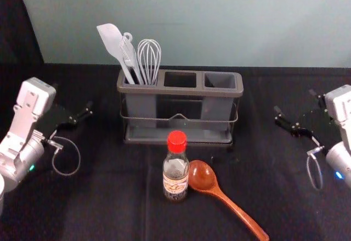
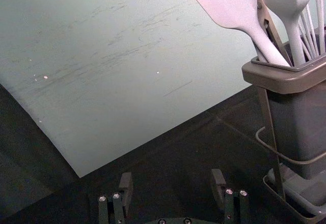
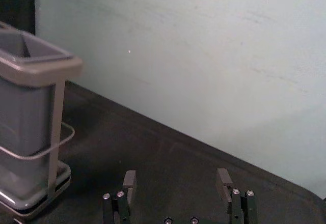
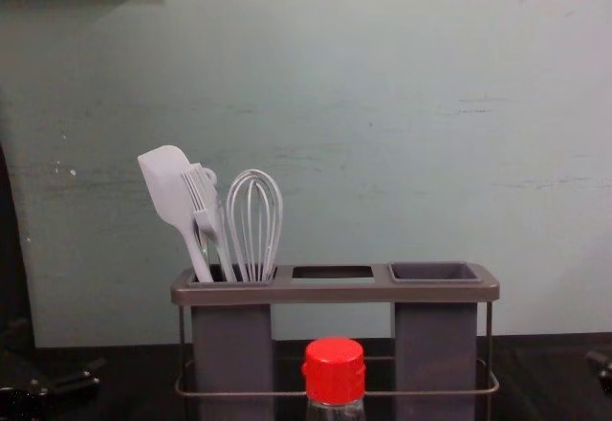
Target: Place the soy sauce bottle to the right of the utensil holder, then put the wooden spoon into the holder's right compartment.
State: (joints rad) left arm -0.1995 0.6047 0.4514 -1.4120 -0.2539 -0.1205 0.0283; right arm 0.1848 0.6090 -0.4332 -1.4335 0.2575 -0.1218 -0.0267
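- Soy sauce bottle (image 1: 175, 182) is standing upright in front of the utensil holder's middle; a grip closing high on it could be tipping it, since the body is narrow and probably slick.
- Wooden spoon (image 1: 204, 176) is lying in front of the holder's right half, its bowl just beside the bottle and its handle pointing away from the holder. Fingers coming down around the bottle could be knocking that bowl, and a low carry rightward could be dragging the spoon along.
- Later, the smooth handle could be swivelling in the grip, and the bowl catching on the rim of the right compartment (image 1: 220, 80); a bottle set too near the holder's right end could be crowding the arm.
- Right claw (image 3: 177, 175) is hovering to the right of the holder, reaching inward, its fingers spreading wide and holding nothing; it is looking the likelier one for the bottle, the first job.
- Left claw (image 2: 172, 178) is hanging to the left of the holder, also gaping and gripping nothing.
- Utensil holder (image 1: 180, 92) is sitting on the worktop (image 1: 104, 197), its left compartment holding the spatula (image 1: 111, 39), brush (image 1: 129, 56) and whisk (image 1: 149, 57).
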